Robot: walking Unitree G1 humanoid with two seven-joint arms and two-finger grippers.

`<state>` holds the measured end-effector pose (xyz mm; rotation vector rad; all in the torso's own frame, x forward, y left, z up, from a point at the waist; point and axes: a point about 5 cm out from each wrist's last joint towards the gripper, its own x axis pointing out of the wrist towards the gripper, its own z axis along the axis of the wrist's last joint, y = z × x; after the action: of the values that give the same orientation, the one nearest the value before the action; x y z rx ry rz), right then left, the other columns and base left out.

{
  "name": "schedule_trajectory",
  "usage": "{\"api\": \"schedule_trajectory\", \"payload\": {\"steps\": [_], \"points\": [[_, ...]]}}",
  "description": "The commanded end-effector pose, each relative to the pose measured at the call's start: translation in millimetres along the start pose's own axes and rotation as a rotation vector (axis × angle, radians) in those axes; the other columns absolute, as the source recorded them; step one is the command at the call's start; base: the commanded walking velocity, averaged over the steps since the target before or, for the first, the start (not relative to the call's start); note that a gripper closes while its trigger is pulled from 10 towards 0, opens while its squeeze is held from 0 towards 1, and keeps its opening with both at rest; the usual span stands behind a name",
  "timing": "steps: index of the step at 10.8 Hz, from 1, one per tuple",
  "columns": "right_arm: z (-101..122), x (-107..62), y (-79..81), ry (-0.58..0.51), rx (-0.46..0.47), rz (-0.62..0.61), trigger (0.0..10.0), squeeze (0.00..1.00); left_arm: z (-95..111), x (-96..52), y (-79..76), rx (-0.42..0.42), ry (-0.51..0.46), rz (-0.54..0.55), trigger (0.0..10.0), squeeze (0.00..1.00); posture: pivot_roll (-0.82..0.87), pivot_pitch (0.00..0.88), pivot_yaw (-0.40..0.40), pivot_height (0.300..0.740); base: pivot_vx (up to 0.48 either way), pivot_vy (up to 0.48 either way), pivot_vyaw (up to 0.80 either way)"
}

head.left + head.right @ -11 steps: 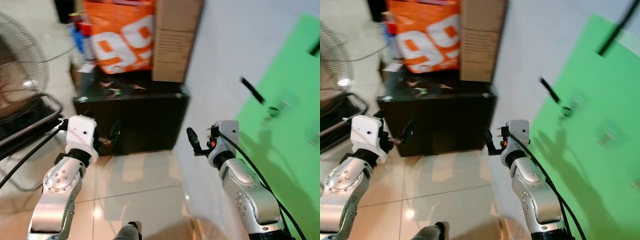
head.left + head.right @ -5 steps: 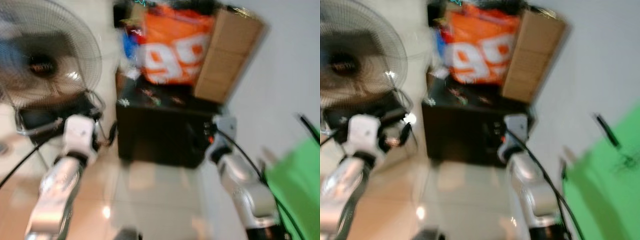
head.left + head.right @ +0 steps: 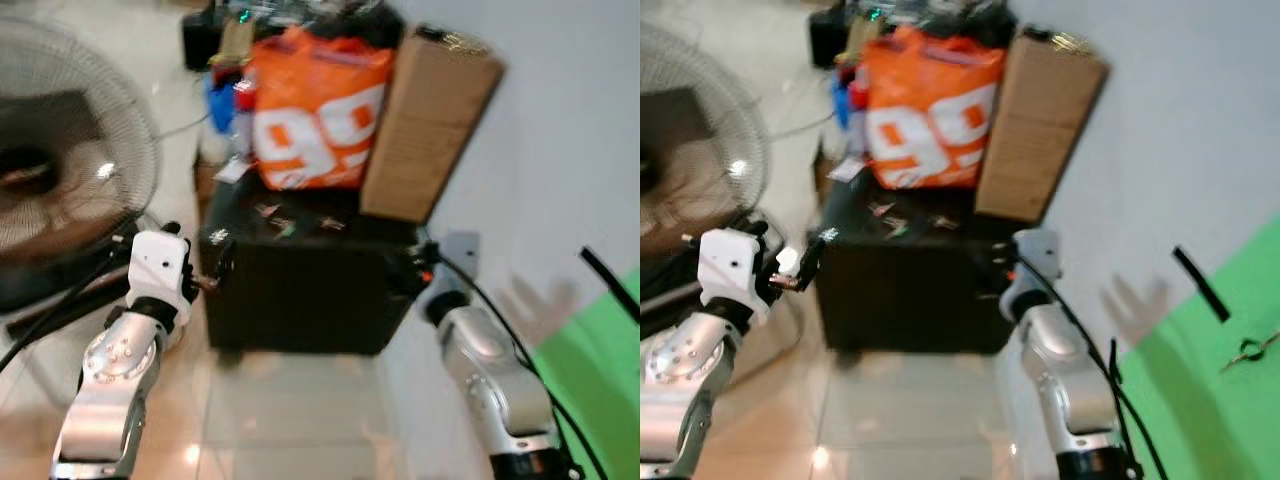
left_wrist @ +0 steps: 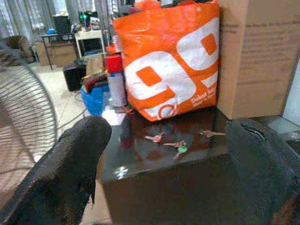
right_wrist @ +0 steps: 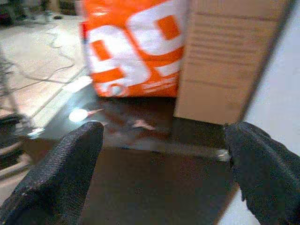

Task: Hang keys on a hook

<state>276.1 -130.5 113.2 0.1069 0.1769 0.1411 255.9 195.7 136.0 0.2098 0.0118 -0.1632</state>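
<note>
In front of the black cabinet (image 3: pixel 300 300) I am now facing it squarely, the view having swung left since a second ago so the green board (image 3: pixel 1210 400) is sliding off to my right and the fan (image 3: pixel 60 190) is filling the left edge. The keys (image 4: pixel 174 143) are lying on the cabinet's glossy top before the orange bag (image 4: pixel 171 61) and cardboard box (image 4: pixel 258 56). The left gripper (image 4: pixel 164 173) and right gripper (image 5: pixel 161 173) are hovering near the cabinet's front edge, fingers spread apart and empty, with bare tiled floor (image 3: pixel 290 420) lying between my arms.
</note>
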Motion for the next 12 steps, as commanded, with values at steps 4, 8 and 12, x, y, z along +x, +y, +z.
{"api": "schedule_trajectory", "payload": {"steps": [4, 8, 12], "points": [[4.7, -0.2, -11.8, -0.025, -0.026, -0.055, 10.0, 1.00, 1.3, 2.2, -2.7, 0.019, -0.007, -0.025, 10.0, 0.00, 0.09, 0.000, -0.126, 0.740, 0.359, 0.000, 0.00], [7.4, -0.4, -10.6, -0.038, -0.037, -0.009, 10.0, 1.00, 1.1, -0.2, -5.5, 0.018, -0.008, -0.034, 10.0, 0.00, 0.10, 0.000, -0.136, 0.740, 0.359, 0.000, 0.20], [5.1, 0.1, -12.1, -0.027, -0.037, -0.034, 10.0, 1.00, 1.0, -1.6, -6.6, 0.019, -0.008, -0.041, 10.0, 0.00, 0.10, 0.000, -0.141, 0.740, 0.361, 0.000, 0.40]]}}
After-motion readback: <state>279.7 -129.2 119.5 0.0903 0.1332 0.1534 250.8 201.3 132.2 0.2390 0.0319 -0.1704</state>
